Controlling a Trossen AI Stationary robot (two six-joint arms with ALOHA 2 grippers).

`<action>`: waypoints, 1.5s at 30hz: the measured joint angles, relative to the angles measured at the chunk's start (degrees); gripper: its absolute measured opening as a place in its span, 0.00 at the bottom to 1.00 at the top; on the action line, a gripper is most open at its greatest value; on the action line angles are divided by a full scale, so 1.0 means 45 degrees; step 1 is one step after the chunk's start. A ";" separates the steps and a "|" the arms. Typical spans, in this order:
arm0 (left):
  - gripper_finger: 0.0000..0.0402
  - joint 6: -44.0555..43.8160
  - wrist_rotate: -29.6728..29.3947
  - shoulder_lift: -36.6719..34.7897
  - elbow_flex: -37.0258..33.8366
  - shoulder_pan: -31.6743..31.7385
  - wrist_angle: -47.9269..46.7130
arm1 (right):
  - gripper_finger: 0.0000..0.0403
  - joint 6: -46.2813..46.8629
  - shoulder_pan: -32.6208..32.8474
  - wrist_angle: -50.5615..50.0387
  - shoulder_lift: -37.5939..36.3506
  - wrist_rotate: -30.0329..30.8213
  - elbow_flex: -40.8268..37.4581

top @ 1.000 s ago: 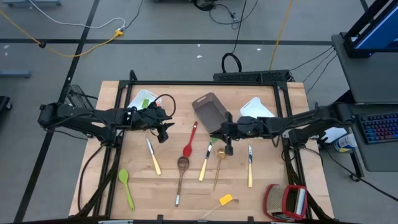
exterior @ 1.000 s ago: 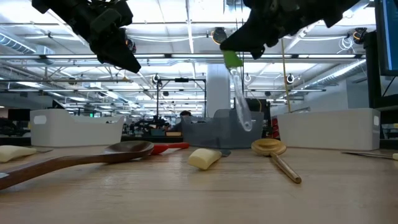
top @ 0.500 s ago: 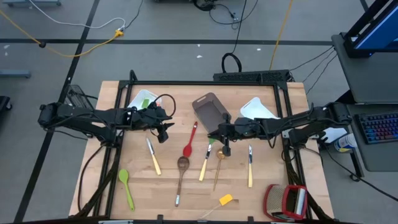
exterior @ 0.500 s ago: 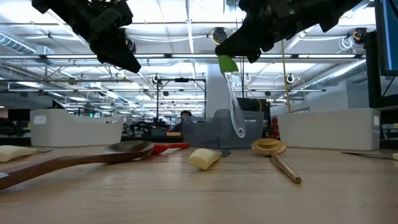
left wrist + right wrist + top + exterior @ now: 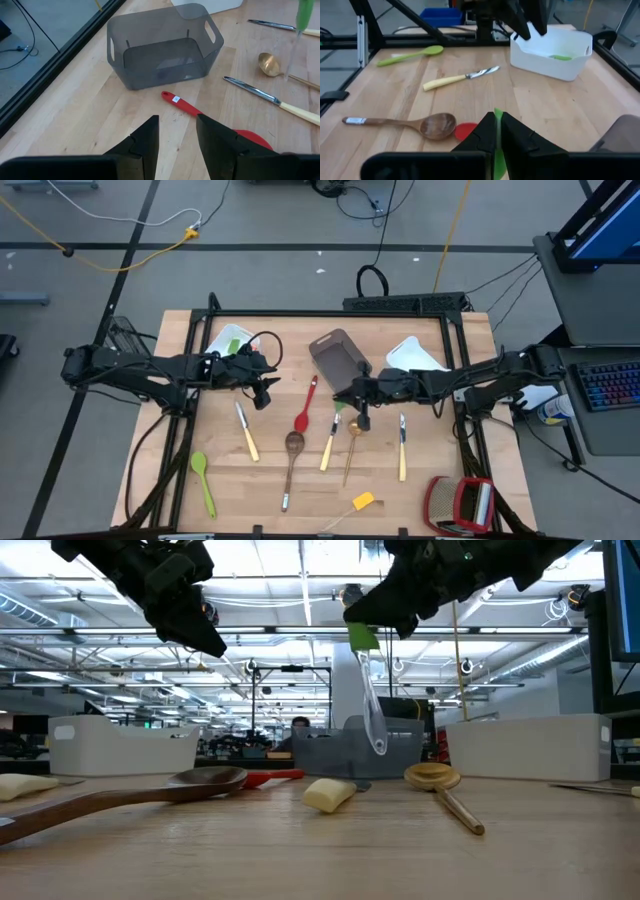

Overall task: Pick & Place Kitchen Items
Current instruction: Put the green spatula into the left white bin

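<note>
I counted three bins in the high view: a grey bin at centre and two white ones flanking it. Eight utensils lay on the table at lower centre, three of them pale-handled knives. The right gripper was clenched on a green-headed utensil hanging mid-frame in the low view, its clear handle in plain sight, and the left gripper hung released.

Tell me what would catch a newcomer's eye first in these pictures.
Most striking is the green-headed utensil dangling from the shut right gripper above the middle of the table, near the grey bin. Below it, spoons and knives lie scattered, among them a red spoon and a gold spoon. The left gripper hovers open, empty, beside a white bin.
</note>
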 joint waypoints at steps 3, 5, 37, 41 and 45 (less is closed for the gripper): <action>0.34 0.0000 0.0000 0.0000 0.0000 0.0000 0.0000 | 0.03 -0.0212 0.0000 0.0359 0.0000 -0.0003 0.0000; 0.34 0.0000 0.0000 0.0000 0.0000 0.0000 0.0000 | 0.03 -0.0493 0.0000 0.0515 0.0000 -0.0003 0.0000; 0.34 0.1306 0.0265 0.0000 0.0000 0.0058 0.1928 | 0.03 -0.1342 -0.0163 0.3232 0.0592 -0.0019 -0.0002; 0.34 0.1385 0.0933 0.0216 0.0000 0.0058 0.2040 | 0.03 -0.1962 -0.0406 0.4487 0.1407 -0.1002 0.0010; 0.34 0.1241 0.1488 0.0796 0.0023 0.0058 0.2917 | 0.03 -0.2310 -0.0626 0.5219 0.2024 -0.1391 0.0000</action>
